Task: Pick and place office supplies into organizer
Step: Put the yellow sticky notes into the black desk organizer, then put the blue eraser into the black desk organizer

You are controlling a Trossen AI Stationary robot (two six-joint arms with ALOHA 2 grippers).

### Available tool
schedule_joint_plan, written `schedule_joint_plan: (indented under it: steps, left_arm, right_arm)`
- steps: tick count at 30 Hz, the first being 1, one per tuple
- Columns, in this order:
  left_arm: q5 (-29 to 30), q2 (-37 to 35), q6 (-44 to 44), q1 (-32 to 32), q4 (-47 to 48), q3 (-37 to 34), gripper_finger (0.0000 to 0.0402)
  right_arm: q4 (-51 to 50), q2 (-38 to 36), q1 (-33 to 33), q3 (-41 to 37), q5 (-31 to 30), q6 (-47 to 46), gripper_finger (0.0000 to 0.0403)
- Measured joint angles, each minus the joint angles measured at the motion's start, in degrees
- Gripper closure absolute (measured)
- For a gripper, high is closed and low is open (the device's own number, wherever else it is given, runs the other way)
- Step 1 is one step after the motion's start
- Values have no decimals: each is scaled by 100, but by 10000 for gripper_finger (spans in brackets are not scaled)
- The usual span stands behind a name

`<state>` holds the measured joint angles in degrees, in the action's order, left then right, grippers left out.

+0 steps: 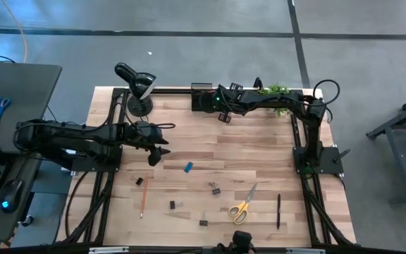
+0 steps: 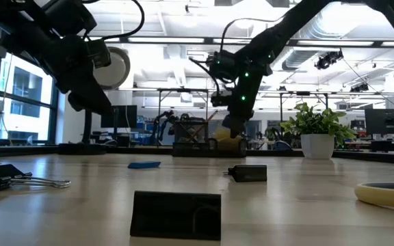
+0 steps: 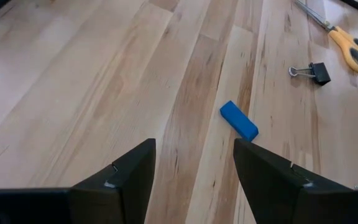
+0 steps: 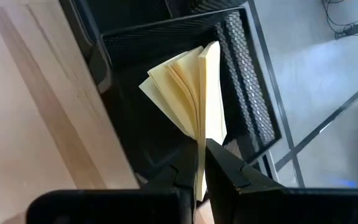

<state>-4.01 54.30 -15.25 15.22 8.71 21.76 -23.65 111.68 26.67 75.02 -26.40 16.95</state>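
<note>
Nearest the front edge of the table point(image 1: 259, 152) lie the supplies not yet collected: the yellow-handled scissors point(image 1: 242, 204), a black pen point(image 1: 278, 211), an orange pencil point(image 1: 144, 197) and several black binder clips point(image 1: 215, 188) scattered between them. A little farther in, the small blue eraser point(image 3: 238, 121) rests flat on the wood. The left gripper point(image 3: 191, 171) hangs just short of it, fingers half open and empty.

At the far edge, the right gripper point(image 4: 199, 165) is pinched tight on one edge of the yellow sticky-note pad point(image 4: 194, 90), whose loose pages fan out above the black mesh organizer point(image 4: 244, 81). From the high view the right gripper sits over the organizer's position near the back rail, beside the desk lamp point(image 1: 138, 88) and a potted plant point(image 1: 277, 92).

The step in hand looks like dropping the pad into a compartment. To do it well, the fanned sheets should clear the mesh wall before release, so lowering the pad well inside the opening seems wise; letting go too high risks it catching on the rim. Meanwhile the left gripper could straddle the eraser across its narrow sides.
</note>
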Motion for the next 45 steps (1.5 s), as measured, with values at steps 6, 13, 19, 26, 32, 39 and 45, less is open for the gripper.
schedule_joint_plan:
  steps: [6,13,19,26,32,39,45]
  left_arm:
    - [0,0,0,0,5,0,197]
    - [-2,0,-17,0,61,0,197]
    - [-2,0,-17,2,96,-1,197]
    - [-2,0,-20,2,99,0,197]
    - [-2,0,-20,2,107,-1,197]
    - [-2,0,-60,0,140,-2,197]
    - [0,0,-156,2,138,-2,197]
  right_arm:
    - [265,195,5,2,30,-9,391]
    - [259,337,5,2,-46,-17,386]
    - [256,337,-47,2,3,-20,327]
    - [-8,335,-142,2,-10,-12,262]
    - [-385,99,-366,2,-239,-40,254]
    - [-691,-735,-566,4,203,-708,271]
    - [-782,-933,-819,-3,2230,-1342,282]
